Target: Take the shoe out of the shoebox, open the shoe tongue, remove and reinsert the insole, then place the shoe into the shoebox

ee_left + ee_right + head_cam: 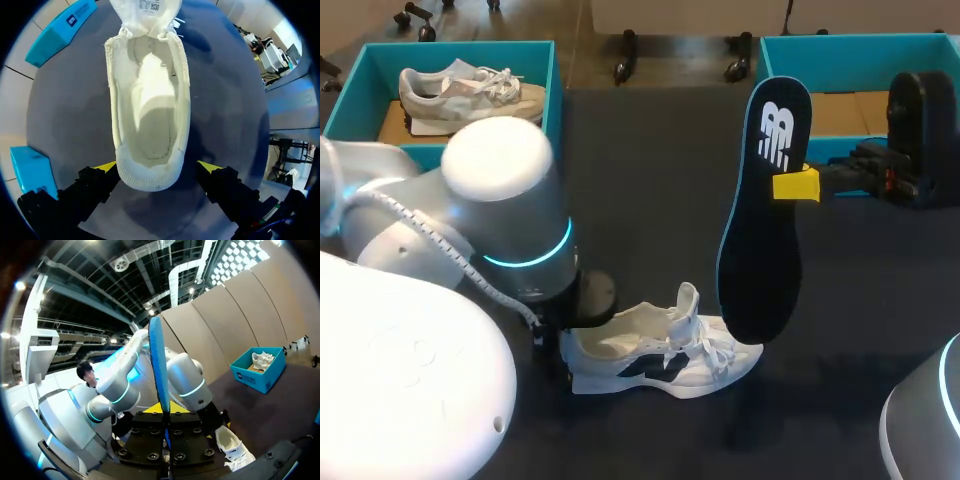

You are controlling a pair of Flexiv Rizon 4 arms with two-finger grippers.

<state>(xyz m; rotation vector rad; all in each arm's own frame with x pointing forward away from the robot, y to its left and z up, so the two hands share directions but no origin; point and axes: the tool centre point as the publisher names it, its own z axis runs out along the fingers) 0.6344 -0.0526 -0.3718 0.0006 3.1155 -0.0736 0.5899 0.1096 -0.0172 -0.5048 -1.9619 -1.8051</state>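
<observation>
Dark table (650, 160), white shoe (665, 362), teal shoeboxes (551, 95) (two)

The insole (762, 215) is hanging upright at the toe of the shoe (660, 352), blocking approach from the right; left arm (510, 225) is crowding the heel; bare table (650, 170) is lying open behind

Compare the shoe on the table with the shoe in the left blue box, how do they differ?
The shoe on the table lies on the dark tabletop; the shoe in the box sits inside the blue box. The shoe on the table has its tongue raised and the left hand flanking its heel; the shoe in the box has no hand nearby. Both are pale lace-up sneakers.
</observation>
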